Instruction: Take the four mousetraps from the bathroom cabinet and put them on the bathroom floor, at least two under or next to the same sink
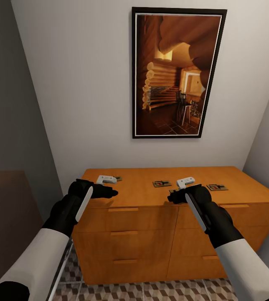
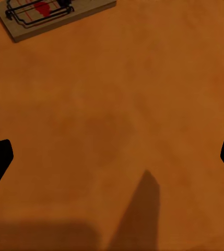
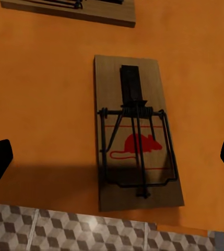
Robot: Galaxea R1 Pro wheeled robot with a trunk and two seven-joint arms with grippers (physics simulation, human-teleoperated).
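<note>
Mousetrap of tan wood with a black wire spring (image 3: pixel 138 133) lies on our orange wooden cabinet (image 1: pixel 143 190) directly below the spread right gripper (image 3: pixel 112 157) (nearer arm), its long axis crossing the finger line.

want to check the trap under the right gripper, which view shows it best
The right wrist view: the trap lies whole between the open fingertips, red mouse print clear. The head view hides it behind the right gripper.
</note>
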